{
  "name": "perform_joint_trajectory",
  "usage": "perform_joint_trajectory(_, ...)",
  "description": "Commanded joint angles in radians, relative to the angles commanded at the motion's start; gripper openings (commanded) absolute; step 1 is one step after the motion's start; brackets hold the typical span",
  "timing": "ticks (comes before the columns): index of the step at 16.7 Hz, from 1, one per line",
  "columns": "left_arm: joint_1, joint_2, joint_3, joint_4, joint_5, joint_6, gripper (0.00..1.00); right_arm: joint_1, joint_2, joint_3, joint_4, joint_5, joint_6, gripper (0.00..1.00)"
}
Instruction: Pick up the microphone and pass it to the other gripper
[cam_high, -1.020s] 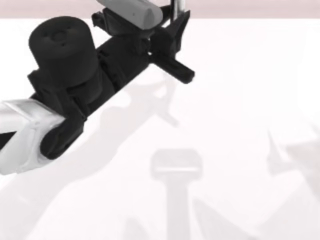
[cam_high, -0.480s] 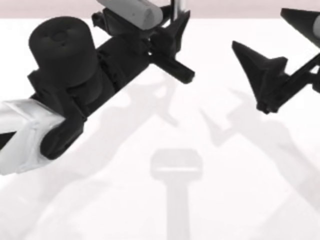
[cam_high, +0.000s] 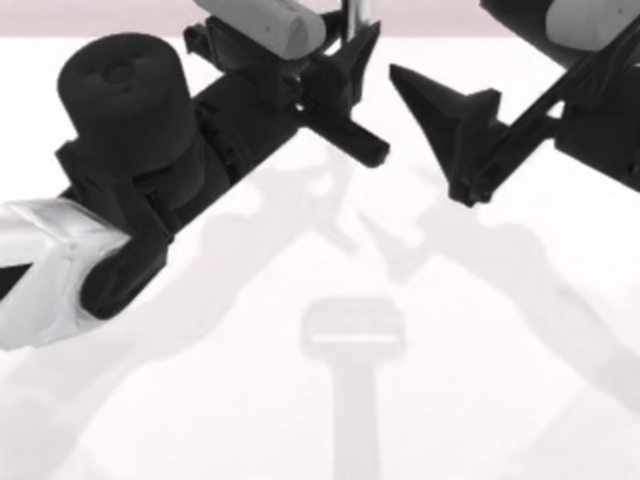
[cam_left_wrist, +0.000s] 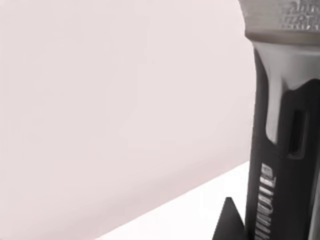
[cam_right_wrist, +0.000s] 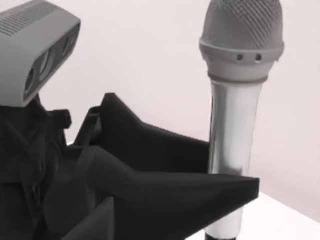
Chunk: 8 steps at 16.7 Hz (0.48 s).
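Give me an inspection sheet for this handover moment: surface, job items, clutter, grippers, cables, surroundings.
Surface: white table, bare, only shadows on it.
Job's things: microphone held upright off the table, grey mesh head up; only a sliver of it shows in the top view.
Clutter: nothing seen.
Grippers: left gripper at the table's far edge, shut on the microphone. Right gripper beside it on the right, apart from it, fingers spread.
Cables: nothing seen.
Surroundings: plain pale backdrop beyond the table; nothing else seen.
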Motion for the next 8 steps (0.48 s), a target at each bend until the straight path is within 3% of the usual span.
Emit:
perform_joint_trajectory(4, 0.000, 0.000, 0.000, 0.000, 0.000, 0.000, 0.00, 0.007, 0.036, 0.032, 0.010, 0.009, 0.001, 1.00)
perform_joint_trajectory(8, 0.000, 0.000, 0.000, 0.000, 0.000, 0.000, 0.00, 0.040, 0.224, 0.169, 0.054, 0.044, 0.002, 1.00)
